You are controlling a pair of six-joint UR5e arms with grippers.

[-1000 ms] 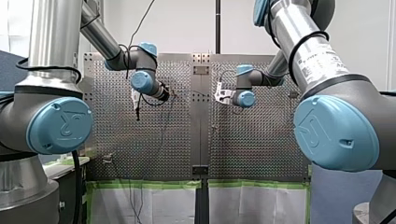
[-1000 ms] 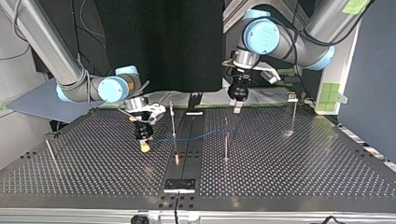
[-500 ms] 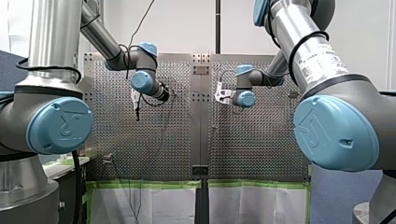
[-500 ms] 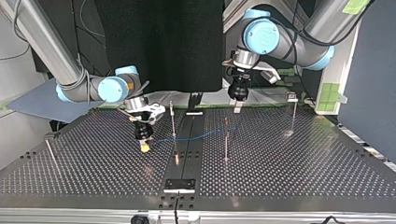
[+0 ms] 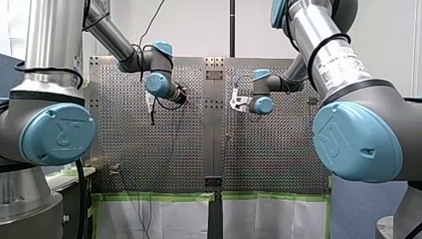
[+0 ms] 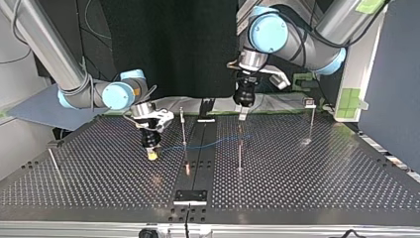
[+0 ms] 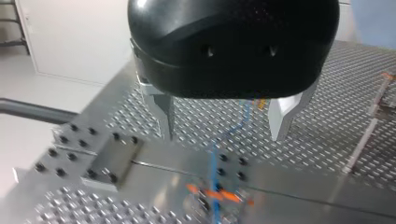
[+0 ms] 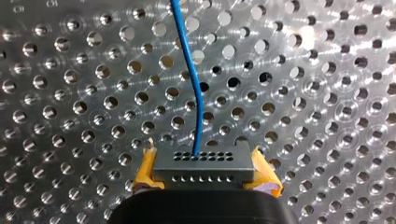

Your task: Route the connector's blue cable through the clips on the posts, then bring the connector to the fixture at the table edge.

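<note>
Left gripper [image 7: 224, 135] slid sideways near the posts [image 6: 183, 126], fingers [image 7: 280, 116] spread, empty; right gripper [image 6: 153, 155] kept connector [image 8: 204, 164] pinched, routing seemingly unfinished.

Shiny perforated metal table [image 8: 303, 93], smooth blue cable [image 8: 189, 60], grey connector [image 8: 204, 162]

'R' logo on left arm cap [image 5: 57, 133] & right arm cap [image 5: 356, 139]; white label [image 5: 343, 63] on right arm illegible.

You see a black curtain [image 6: 168, 44] hanging behind the perforated surface [image 6: 297, 168] and a dark blue-grey panel [image 6: 391, 74] standing beside it. In the front view, a white wall [image 5: 199, 25] rises past the surface, and green tape [image 5: 154, 195] lines its near edge.
</note>
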